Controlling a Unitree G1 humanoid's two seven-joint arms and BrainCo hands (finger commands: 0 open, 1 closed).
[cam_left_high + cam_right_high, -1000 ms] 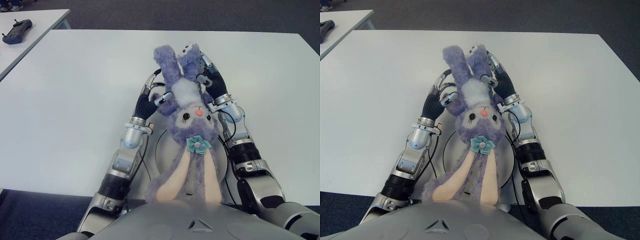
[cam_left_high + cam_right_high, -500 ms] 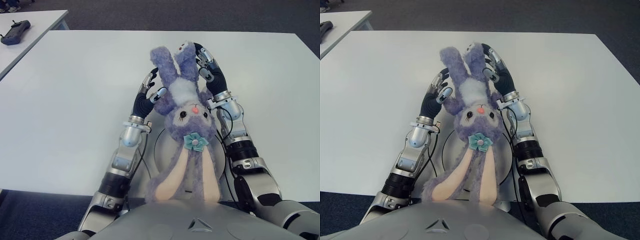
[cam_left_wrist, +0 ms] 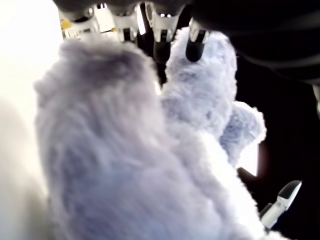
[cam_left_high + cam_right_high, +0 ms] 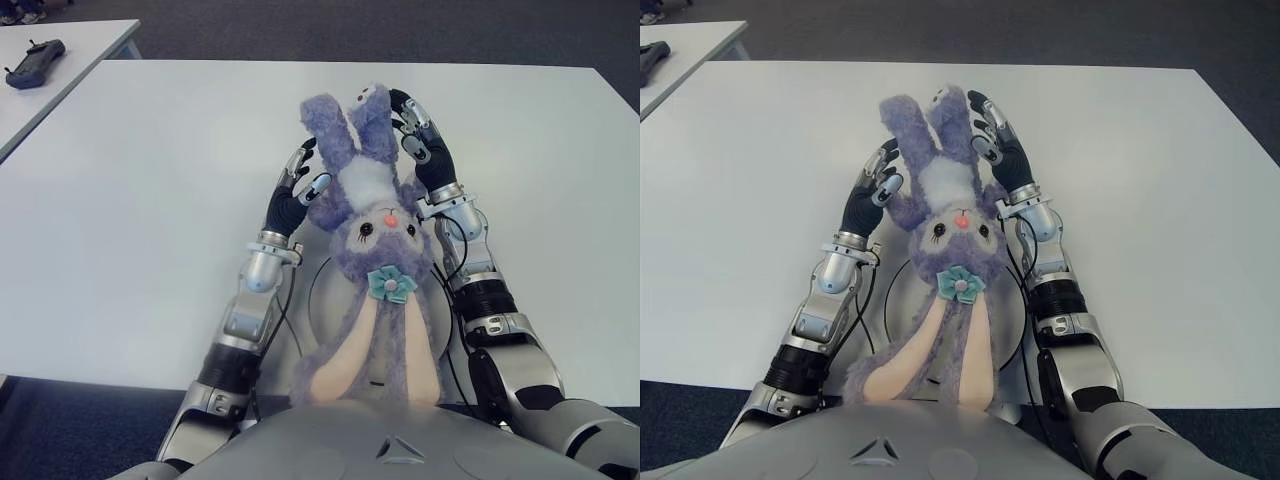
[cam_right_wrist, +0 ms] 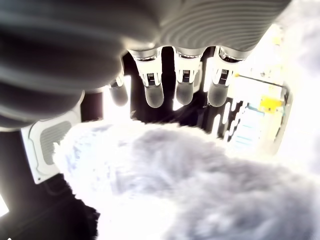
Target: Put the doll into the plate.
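1. Count: one doll (image 4: pixel 375 235), one plate (image 4: pixel 322 300), two hands, one white counter (image 4: pixel 150 200), plus a second counter (image 4: pixel 85 40) at 10 o'clock carrying one dark handheld controller (image 4: pixel 33 62).
2. Doll is a purple plush rabbit lying upside down to the eye views, its legs toward 12 o'clock, its face and teal flower bow over the plate, its long ears trailing toward 6 o'clock past the counter's near edge.
3. Left hand (image 4: pixel 297 190) is at the doll's 9 o'clock side and right hand (image 4: pixel 420 145) at its 3 o'clock side, both with fingers spread wide; neither closes on the plush, though whether fingertips brush the fur cannot be told.
4. Plate is mostly hidden under the doll; only arcs of its rim show between the forearms.
5. Wrist views are filled with blurred fur and fingers.
6. Counter lies open toward 9, 12 and 3 o'clock.
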